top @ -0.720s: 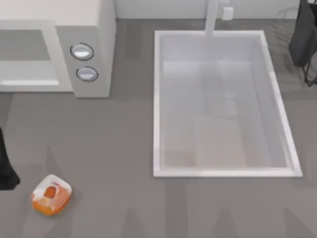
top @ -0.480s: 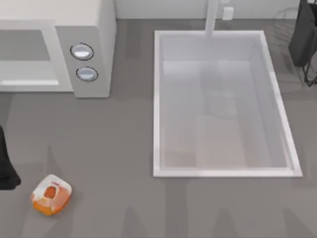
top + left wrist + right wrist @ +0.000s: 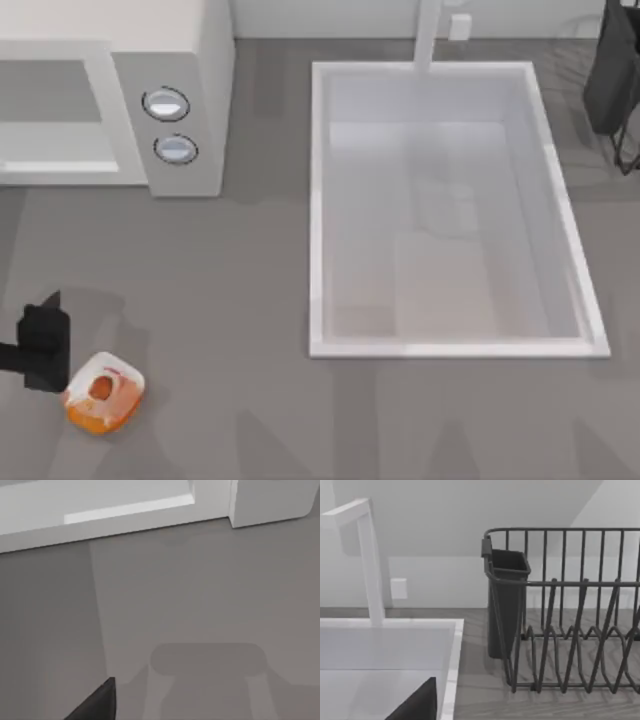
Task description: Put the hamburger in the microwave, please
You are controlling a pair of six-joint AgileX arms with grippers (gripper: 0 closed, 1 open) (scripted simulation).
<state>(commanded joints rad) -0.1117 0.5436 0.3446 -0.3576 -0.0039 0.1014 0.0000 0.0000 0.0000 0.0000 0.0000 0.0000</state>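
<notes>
Top view: the hamburger point(image 3: 104, 391) lies on the grey table point(image 3: 230, 330) near its lower left corner, well apart from the microwave point(image 3: 170, 100) at upper left, whose front cavity faces the table; the left gripper point(image 3: 42, 343) hovers just beside the hamburger on its upper-left side, and its opening cannot be told; the sink point(image 3: 318, 210) occupies the right half; a dark dish rack point(image 3: 565, 615) stands beside the sink in the right wrist view.
</notes>
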